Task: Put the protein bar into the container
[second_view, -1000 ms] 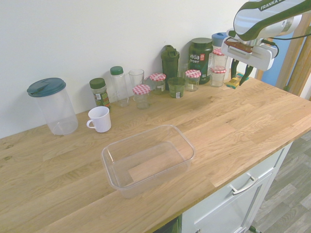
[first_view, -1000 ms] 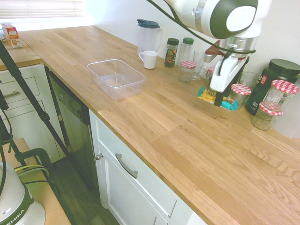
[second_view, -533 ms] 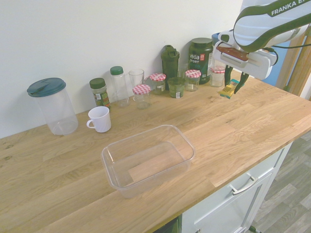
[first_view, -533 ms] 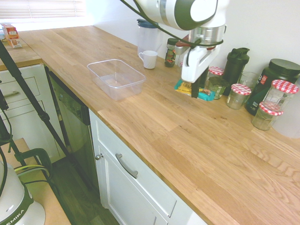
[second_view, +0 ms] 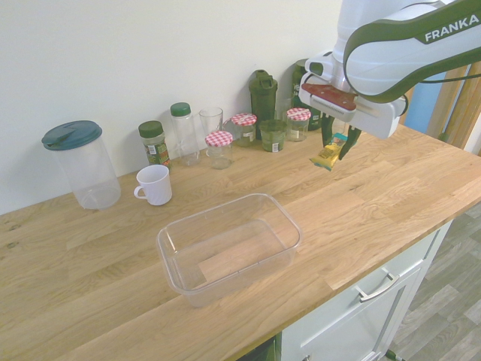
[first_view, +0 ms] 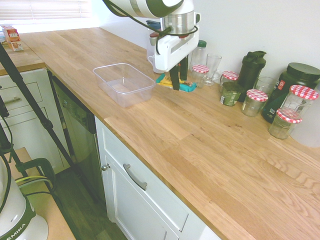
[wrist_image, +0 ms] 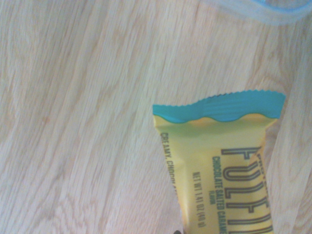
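- Above the worktop [second_view: 391, 195]: gripper [second_view: 335, 146] fingers pinch the protein bar [second_view: 328, 153], raised clear.
- Container [second_view: 229, 246] nearby, uncovered; bare wood between.

container [second_view: 229, 247] on counter [second_view: 391, 188] | protein bar [second_view: 328, 154] in hand [second_view: 337, 144], above counter, beside container

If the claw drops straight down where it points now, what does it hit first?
Most likely bare countertop. The claw holds the protein bar above the wood, short of the container, so the bar would touch first.
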{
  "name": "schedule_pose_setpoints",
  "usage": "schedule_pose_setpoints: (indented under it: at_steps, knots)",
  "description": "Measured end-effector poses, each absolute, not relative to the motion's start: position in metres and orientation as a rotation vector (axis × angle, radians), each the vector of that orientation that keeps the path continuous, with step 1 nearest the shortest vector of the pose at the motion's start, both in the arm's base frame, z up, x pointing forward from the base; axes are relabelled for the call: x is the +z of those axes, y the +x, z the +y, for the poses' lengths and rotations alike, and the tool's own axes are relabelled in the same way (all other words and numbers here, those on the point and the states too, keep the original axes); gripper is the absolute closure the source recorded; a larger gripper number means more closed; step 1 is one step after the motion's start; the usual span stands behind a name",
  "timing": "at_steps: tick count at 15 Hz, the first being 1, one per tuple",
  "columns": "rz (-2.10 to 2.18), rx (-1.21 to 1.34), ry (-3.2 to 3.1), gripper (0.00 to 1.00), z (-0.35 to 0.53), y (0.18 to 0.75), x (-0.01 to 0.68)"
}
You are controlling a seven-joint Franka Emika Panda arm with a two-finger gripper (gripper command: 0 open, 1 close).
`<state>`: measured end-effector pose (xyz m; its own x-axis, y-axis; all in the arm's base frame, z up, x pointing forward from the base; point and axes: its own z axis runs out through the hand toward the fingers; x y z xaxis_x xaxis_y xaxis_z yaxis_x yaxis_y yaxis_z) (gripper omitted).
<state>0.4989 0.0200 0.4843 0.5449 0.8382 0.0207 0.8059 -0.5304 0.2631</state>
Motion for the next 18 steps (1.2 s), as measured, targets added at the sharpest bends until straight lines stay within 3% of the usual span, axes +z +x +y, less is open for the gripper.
schedule_pose_setpoints:
  at_steps: [18]
  knots:
    - [1.337,0.198,2.526,1.0,0.213,0.476,0.445]
